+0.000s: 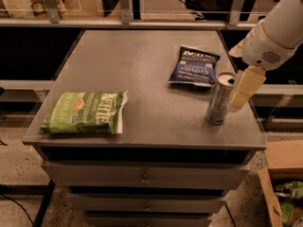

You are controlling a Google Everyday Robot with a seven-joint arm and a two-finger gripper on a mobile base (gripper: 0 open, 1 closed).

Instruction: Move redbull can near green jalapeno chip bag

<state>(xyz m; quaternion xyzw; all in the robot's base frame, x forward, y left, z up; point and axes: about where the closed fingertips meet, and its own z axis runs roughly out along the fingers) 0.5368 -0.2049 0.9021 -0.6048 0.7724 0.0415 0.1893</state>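
Observation:
The redbull can (pixel 220 100) stands upright near the right front corner of the grey table (pixel 137 56), its dark drinking hole on top. The green jalapeno chip bag (pixel 84 113) lies flat at the table's left front, far from the can. My gripper (pixel 244 90) hangs from the white arm at the right, right beside the can's right side at the height of its upper half.
A dark blue vinegar chip bag (pixel 194 66) lies just behind the can. The table has drawers below its front edge. A cardboard box (pixel 284 174) stands on the floor at the lower right. Shelving runs along the back.

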